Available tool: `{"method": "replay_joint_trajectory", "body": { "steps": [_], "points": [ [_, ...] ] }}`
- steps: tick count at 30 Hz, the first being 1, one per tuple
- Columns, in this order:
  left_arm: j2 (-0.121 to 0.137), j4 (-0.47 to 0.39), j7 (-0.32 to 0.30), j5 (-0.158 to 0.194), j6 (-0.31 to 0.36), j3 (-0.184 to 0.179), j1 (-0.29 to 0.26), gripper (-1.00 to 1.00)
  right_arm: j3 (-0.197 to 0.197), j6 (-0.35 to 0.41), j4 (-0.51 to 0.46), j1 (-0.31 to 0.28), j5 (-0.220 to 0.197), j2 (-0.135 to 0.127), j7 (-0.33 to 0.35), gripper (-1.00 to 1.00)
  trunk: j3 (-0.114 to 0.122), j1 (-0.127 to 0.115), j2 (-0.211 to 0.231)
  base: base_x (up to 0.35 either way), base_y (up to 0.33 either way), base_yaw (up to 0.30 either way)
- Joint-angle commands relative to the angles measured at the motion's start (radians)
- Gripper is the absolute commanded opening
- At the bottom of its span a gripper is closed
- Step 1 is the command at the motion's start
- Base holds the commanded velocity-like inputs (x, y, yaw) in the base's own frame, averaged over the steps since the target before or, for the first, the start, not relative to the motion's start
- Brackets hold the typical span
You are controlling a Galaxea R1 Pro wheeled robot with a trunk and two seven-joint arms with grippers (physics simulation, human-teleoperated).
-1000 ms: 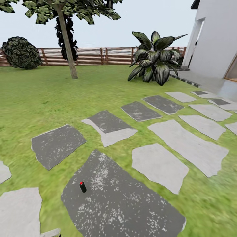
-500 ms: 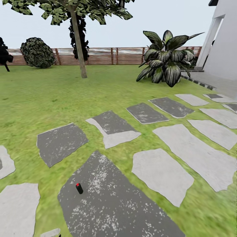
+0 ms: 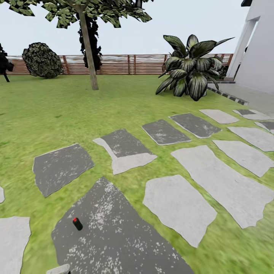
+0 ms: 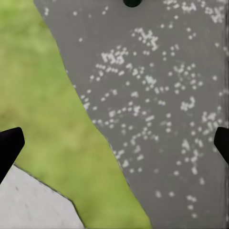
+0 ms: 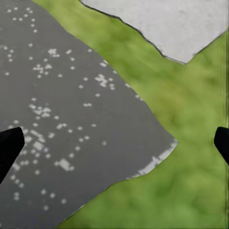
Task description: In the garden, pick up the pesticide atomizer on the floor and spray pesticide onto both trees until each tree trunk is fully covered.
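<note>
With the view sliding since a moment ago, the pesticide atomizer (image 3: 77, 223) is now lying further lower left on the dark slab (image 3: 114, 236), approach underway, while the left gripper (image 4: 114, 140) and right gripper (image 5: 114, 143) are hanging spread, empty.

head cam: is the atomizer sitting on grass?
No, the atomizer lies on a dark speckled paving slab, with the grass off to its sides.

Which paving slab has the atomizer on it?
The big dark speckled slab nearest the camera. The small black, red-capped atomizer sits near its left edge; the other slabs around it are bare.
</note>
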Motion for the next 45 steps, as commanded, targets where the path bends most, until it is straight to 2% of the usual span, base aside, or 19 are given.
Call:
{"method": "replay_joint_trajectory", "body": {
  "steps": [1, 45],
  "points": [
    [0.000, 0.001, 0.001, 0.009, -0.003, -0.003, 0.000, 1.00, -0.007, -0.003, 0.001, -0.001, 0.004, 0.001, 0.008, 1.00, -0.001, 0.000, 0.000, 0.119, -0.269, 0.068],
    [0.000, 0.001, 0.001, 0.009, -0.003, -0.003, 0.000, 1.00, -0.006, -0.003, 0.000, -0.001, 0.004, 0.001, 0.008, 1.00, -0.001, 0.000, 0.000, 0.119, -0.269, 0.263]
  ]
}}
